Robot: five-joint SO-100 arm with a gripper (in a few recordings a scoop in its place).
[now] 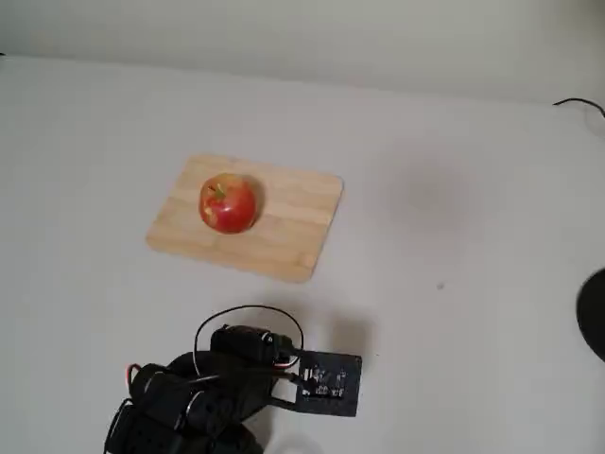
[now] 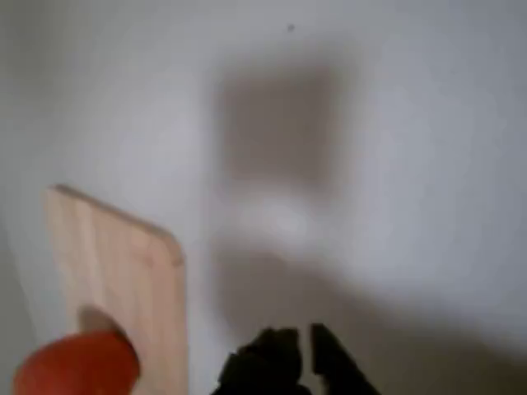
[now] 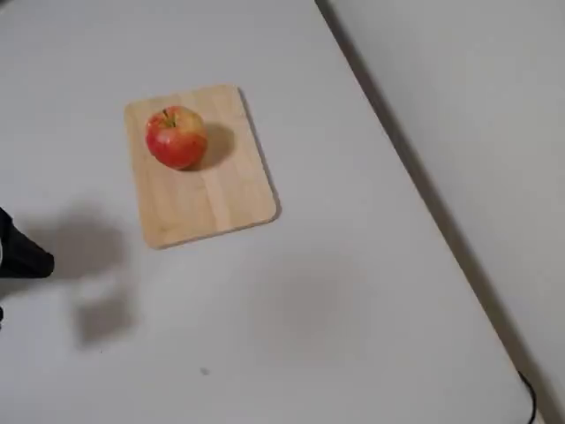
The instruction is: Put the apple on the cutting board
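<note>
Apple (image 1: 229, 203) sits stem-up on the left half of the board (image 1: 293, 222), whose long side runs left-right. The gripper (image 2: 298, 355), fingers nearly together and empty, is nearer, well apart.

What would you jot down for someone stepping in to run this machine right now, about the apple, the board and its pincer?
Pincer: holds nothing, off the board, over bare table; the blurred wrist view shows its dark fingers close together, so open or shut is unclear.
Apple: sits on the cutting board, toward one end, clear of the edges in both fixed views.
Done: the apple is on the board.
Left: apparently nothing for the apple; perhaps just park the arm.
</note>
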